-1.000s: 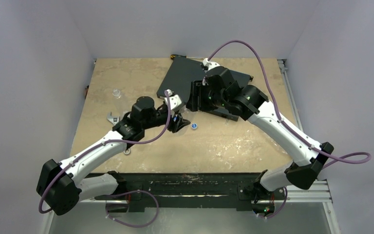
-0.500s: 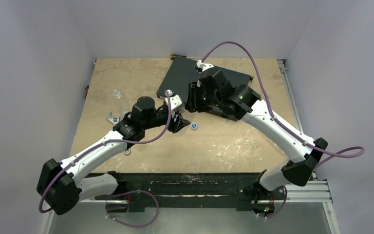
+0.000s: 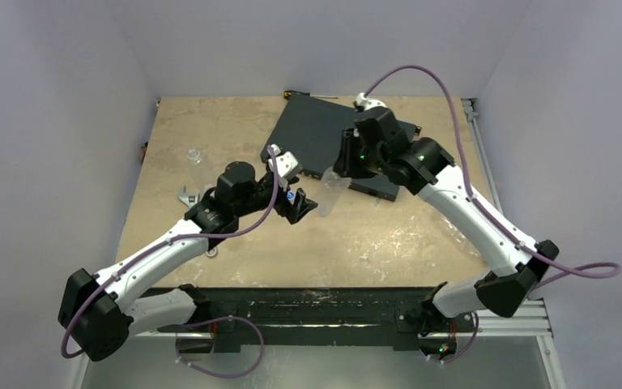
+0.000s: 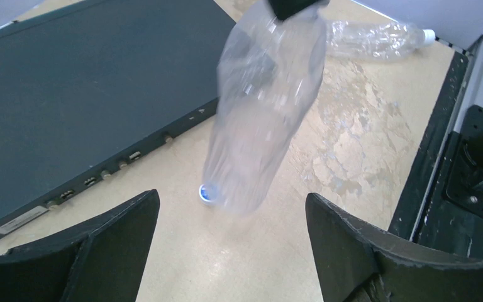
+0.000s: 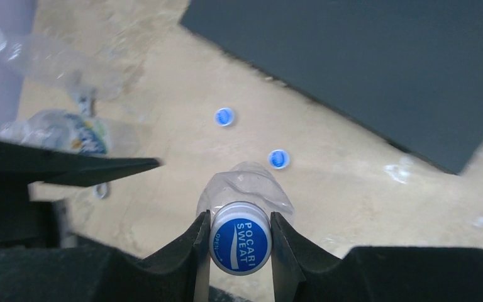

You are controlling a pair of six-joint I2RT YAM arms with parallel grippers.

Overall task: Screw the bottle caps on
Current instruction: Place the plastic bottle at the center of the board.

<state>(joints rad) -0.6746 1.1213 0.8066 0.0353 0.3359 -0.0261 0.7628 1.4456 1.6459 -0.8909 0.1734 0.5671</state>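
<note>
Right wrist: right pincer [image 5: 239,231] clamped on capped bottle [image 5: 246,184]; left pincer [image 4: 231,204] apart, loose cap [image 4: 208,192] seemingly on table [image 4: 352,145].

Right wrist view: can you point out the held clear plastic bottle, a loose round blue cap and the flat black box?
Clear plastic bottle [image 5: 245,182], right wrist view: its clear shoulder.
Loose round blue cap [image 5: 224,116], right wrist view: its top centre.
Flat black box [image 5: 377,69], right wrist view: its flat top.
</note>
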